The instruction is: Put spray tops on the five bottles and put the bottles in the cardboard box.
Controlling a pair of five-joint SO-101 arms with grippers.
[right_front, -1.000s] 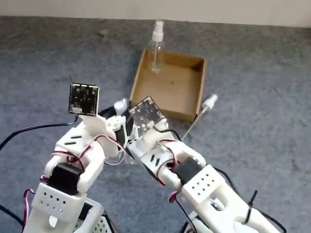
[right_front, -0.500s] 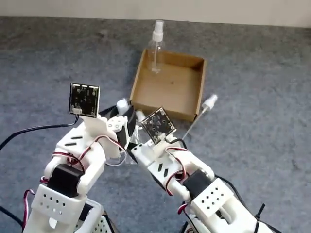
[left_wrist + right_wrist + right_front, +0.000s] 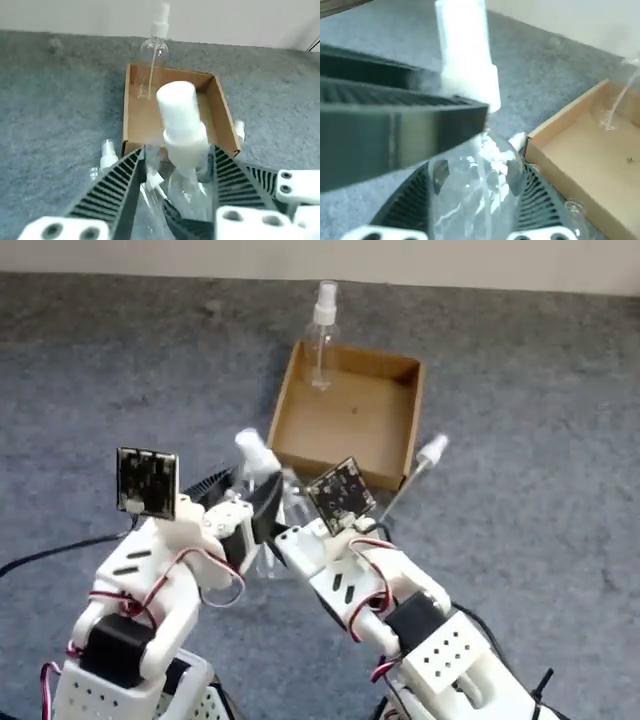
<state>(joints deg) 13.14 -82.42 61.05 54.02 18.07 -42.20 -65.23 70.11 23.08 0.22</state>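
Right gripper: jaws clenched on the clear body of the bottle, one jaw on each side, with the body filling the space between them. The bottle's long axis is near upright. Its spray top is uppermost, projects well clear of the right jaws and leans slightly toward the left arm's side. Left gripper: jaws parted and set astride the collar of the spray top, higher on the bottle than the right jaws. One jaw is against the collar and a gap shows at the other. The nozzle stands proud of both left jaws. Ahead of both jaw pairs lies the box, opening upward, on grey carpet. A second bottle with its top fitted stands upright at the box wall farthest from the jaws. A loose top with its tube lies just beside the box, on the right arm's side.
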